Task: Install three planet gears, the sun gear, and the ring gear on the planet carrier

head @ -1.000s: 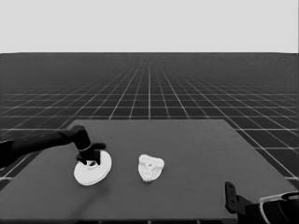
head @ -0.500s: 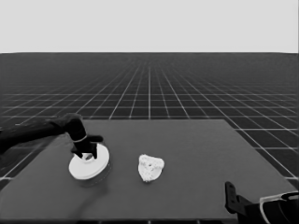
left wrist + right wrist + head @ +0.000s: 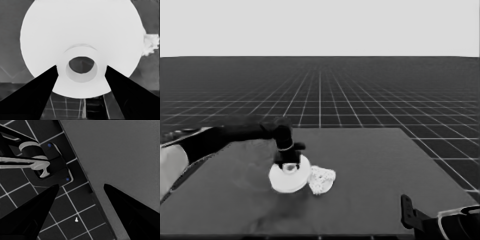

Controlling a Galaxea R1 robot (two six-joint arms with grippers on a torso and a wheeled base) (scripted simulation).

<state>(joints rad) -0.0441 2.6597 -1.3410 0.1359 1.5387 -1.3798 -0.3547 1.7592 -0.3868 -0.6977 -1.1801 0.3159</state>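
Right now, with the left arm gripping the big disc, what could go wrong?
1. The larger round part sits beside the smaller round part, not centred over it; lowering here could knock the gears loose.
2. The left gripper has its jaws on the central hub alone, so the part might tilt or slip.

We see the larger round part (image 3: 289, 176), a thick white stepped disc with a raised hub round a small central hole, near the table's middle, gripped at that hub; just beside it, towards the right, lies the smaller round part (image 3: 322, 179), partly hidden behind it, with jagged white gears on it that we cannot count.
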